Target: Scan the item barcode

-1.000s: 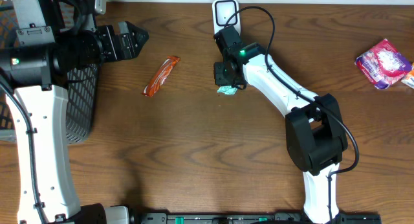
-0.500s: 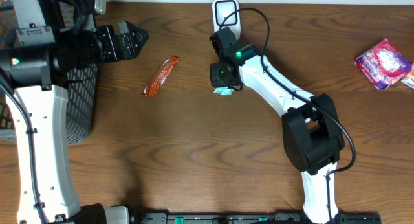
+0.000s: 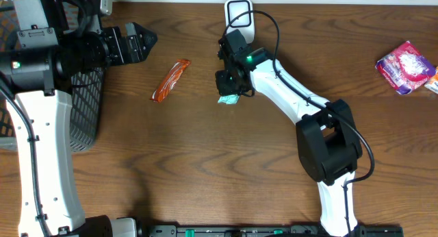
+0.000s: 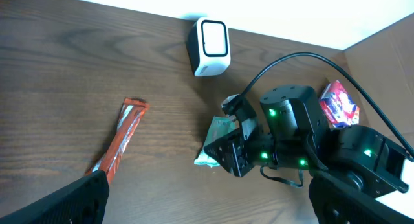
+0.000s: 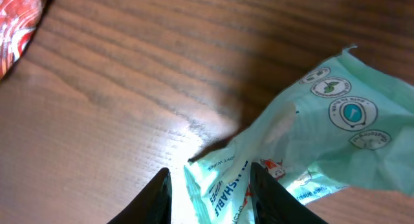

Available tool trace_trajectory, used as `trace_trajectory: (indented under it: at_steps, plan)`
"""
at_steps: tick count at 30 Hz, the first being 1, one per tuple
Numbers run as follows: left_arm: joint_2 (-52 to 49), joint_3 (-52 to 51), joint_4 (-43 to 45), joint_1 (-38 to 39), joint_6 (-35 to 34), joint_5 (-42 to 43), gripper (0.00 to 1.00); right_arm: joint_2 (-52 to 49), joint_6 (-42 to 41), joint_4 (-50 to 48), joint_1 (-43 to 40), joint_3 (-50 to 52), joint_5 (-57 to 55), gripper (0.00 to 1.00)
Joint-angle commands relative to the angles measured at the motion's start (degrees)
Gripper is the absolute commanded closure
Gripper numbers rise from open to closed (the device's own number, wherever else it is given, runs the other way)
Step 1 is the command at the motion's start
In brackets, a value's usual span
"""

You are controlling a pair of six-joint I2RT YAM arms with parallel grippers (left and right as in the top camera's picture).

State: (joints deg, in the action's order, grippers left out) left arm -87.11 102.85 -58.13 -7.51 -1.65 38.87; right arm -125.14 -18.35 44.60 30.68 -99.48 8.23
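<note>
The tabletop [image 3: 205, 175] is dark brown wood, and in the right wrist view its grain runs close under me. My right claw [image 3: 229, 86] is pinching the green packet [image 5: 304, 153]. One short end sits between my fingers [image 5: 155, 198], and the rest of it spreads away from them, low over the wood. I cannot tell if its free end touches the surface. On the face that I see there are small round icons and some print, but no barcode, so I cannot tell which side carries it.

The relation that matters is this. In the overhead view the packet shows at the side of my claw that is toward the near edge, while the white scanner [image 3: 239, 14] stands on the other side, near the far edge of the tabletop. The claw is therefore between the packet and the scanner. I judge that the next move must carry the packet toward the far edge and turn it, so that a printed face meets the scanner window.

My left claw [image 3: 142, 40] is spread wide and holds nothing. It hangs over the tabletop just right of the basket [image 3: 89, 107], well apart from the scanner, so the right arm is the nearer one. A red wrapper [image 3: 171, 80] lies between the two claws.
</note>
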Motion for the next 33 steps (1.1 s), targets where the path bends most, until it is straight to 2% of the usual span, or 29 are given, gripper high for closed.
trace_trajectory:
  at_steps: [1,7,10,17,25,33]
  plan:
    - [-0.2,0.2,0.0,-0.1,0.1,0.5,0.02,-1.1,1.8,2.4,0.7,-3.4,0.6,0.66]
    - [-0.2,0.2,0.0,-0.1,0.1,0.5,0.02,-1.1,1.7,7.7,0.8,-7.6,-4.1,0.60]
    - [-0.2,0.2,0.0,-0.1,0.1,0.5,0.02,-1.1,1.7,8.5,0.9,-7.8,-4.9,0.46]
    - [-0.2,0.2,0.0,-0.1,0.1,0.5,0.02,-1.1,1.7,9.7,0.5,-7.7,-9.5,0.25]
    - [-0.2,0.2,0.0,-0.1,0.1,0.5,0.02,-1.1,-0.1,10.1,0.5,-7.6,-10.6,0.25]
    - [-0.2,0.2,0.0,-0.1,0.1,0.5,0.02,-1.1,-6.9,11.5,0.5,-7.2,-18.5,0.30]
